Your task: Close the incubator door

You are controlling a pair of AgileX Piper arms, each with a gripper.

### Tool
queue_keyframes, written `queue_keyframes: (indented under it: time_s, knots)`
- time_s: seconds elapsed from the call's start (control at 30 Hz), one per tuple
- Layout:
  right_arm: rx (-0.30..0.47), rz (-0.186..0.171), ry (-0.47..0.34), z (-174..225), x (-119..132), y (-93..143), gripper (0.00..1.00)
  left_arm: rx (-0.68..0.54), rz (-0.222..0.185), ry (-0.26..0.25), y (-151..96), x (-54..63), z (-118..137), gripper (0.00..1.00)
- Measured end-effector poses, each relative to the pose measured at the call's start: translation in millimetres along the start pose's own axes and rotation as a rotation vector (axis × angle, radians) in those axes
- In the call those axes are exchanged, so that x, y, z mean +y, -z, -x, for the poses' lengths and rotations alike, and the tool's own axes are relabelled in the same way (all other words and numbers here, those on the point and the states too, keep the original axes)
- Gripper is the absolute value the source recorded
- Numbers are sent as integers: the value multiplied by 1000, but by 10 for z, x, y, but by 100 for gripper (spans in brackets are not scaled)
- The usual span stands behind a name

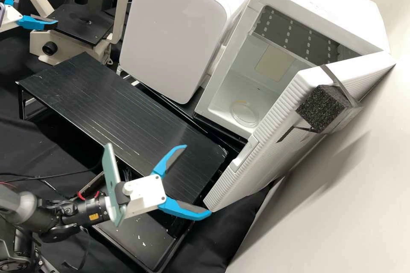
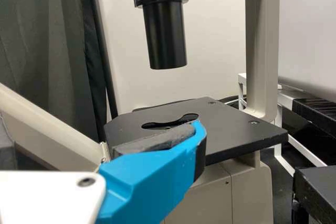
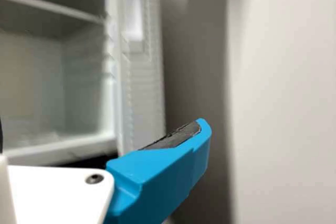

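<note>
In the high view we see the incubator door [image 1: 269, 153] standing open; the right gripper [image 1: 197, 179], spread, is near it – the left gripper [image 1: 39, 7], also spread, is near the microscope [image 1: 123, 13]. Left wrist view: we see the black stage [image 2: 231, 129]. Right wrist view: we see the door again.

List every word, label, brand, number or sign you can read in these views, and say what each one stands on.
No text is readable.
Small yellow-orange label on the dark grey right arm: too small to read.
Faint marks on the top of the white boxy incubator: too small to read.
</note>
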Motion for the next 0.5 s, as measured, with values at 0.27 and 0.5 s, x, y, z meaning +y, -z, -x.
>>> queue_keyframes:
  time_s: [0.27,0.5]
  knots:
    - [-79,16,-10,-278,-38,-144,100,0,0,0,0,0,0,100]
    - [-82,48,8,-485,-169,-121,100,0,0,0,0,0,0,100]
